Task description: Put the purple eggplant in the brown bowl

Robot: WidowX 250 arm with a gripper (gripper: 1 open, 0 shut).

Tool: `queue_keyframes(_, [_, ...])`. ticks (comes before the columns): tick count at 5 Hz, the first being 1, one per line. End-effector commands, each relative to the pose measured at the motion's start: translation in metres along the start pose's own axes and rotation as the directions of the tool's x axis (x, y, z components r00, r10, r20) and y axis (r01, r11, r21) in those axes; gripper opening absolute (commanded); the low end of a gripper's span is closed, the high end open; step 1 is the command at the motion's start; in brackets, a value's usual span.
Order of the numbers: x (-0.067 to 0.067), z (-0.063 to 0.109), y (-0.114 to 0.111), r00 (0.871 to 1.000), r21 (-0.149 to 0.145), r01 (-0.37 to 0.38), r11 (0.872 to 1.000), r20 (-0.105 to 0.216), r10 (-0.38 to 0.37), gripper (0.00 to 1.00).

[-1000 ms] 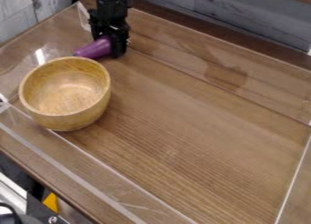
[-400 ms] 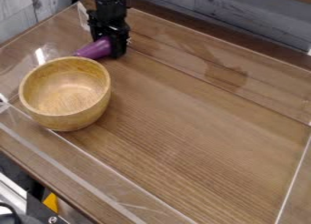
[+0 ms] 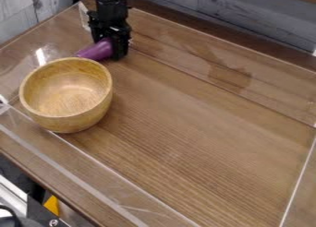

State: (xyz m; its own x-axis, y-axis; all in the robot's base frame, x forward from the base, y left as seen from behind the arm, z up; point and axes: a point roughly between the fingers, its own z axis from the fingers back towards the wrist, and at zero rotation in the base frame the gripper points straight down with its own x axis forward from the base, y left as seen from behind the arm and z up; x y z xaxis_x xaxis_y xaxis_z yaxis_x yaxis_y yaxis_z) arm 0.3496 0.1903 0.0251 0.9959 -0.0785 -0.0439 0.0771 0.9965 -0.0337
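Note:
The purple eggplant (image 3: 94, 51) lies on the wooden table at the back left, its left end sticking out from under the black gripper (image 3: 113, 47). That gripper points straight down over the eggplant's right end and its fingers are shut on it. The brown bowl (image 3: 66, 93) stands empty in front of and to the left of the eggplant, a short way off. The eggplant's right end is hidden by the fingers.
A low clear plastic wall (image 3: 37, 48) rims the wooden table top (image 3: 198, 129). A grey plank wall (image 3: 235, 14) stands behind. The table's front edge runs along the lower left, with dark gear (image 3: 25, 208) below it.

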Motion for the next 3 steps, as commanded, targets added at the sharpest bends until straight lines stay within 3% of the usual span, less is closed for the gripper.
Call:
queue_keyframes(1, [-0.0013,0.0327,0.0064,0.998,0.034,-0.021,0.999,0.064,0.018,0.0])
queue_keyframes(3, [-0.0058,0.0388,0.0055,0.997,0.021,-0.036,0.999,0.071,0.034,0.0])
